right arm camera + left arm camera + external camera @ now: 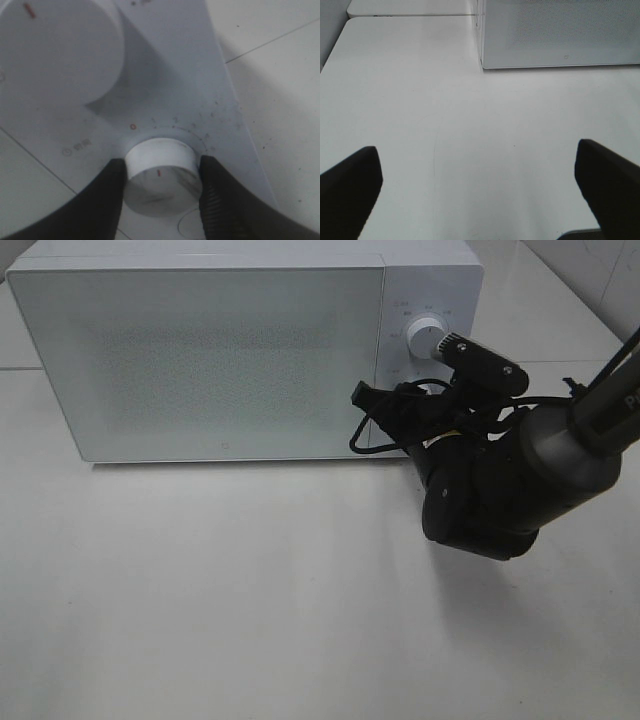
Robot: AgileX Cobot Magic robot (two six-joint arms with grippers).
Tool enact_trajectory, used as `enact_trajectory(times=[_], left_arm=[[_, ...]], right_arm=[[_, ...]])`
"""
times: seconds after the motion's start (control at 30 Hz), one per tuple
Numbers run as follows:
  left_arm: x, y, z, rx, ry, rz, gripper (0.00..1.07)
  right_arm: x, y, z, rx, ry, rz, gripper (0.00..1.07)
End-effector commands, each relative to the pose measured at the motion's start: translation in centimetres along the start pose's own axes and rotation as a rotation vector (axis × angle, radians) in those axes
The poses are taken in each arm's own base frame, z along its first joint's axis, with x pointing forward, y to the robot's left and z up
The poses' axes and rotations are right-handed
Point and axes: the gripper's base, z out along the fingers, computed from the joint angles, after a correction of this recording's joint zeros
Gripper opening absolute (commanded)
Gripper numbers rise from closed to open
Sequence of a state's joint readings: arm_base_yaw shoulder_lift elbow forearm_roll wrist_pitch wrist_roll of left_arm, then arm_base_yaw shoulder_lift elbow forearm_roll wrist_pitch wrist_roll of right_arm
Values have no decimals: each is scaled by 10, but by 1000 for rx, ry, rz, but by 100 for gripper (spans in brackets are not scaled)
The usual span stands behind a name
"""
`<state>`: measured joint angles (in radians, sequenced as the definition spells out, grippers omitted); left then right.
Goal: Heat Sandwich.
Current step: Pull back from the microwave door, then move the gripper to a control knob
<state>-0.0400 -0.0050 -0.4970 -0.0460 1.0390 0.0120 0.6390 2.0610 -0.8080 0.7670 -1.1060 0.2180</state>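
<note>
White tabletop [250, 590] carries the closed microwave [200, 350], the soft, crushable sandwich unseen and presumably inside, while the right gripper [162, 171] pinches the rigid, smooth timer knob [160, 157] across its sides and the left gripper [477, 175] hangs wide open, empty.

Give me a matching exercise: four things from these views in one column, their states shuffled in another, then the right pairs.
1. left hand
2. right hand
3. microwave door
4. upper knob

A. closed, frosted
B. clamped around the lower knob
C. open wide over the table
D. round, white, nothing gripping it

Pairs: 1-C, 2-B, 3-A, 4-D.
</note>
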Motion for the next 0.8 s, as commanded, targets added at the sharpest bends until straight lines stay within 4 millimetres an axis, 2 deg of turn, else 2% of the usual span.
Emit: enact_trajectory(times=[0.03,0.3,0.53,0.8], left_arm=[[2,-1,-3,3,-34,-1,104],[2,-1,-3,3,-34,-1,104],[2,-1,-3,3,-34,-1,104],[2,-1,-3,3,-34,-1,104]], right_arm=[[-6,8,1,-60,-53,210,5],[-8,12,0,-111,-57,473,5],[-11,12,0,-134,-81,598,5],[-16,8,0,-126,-128,831,5]])
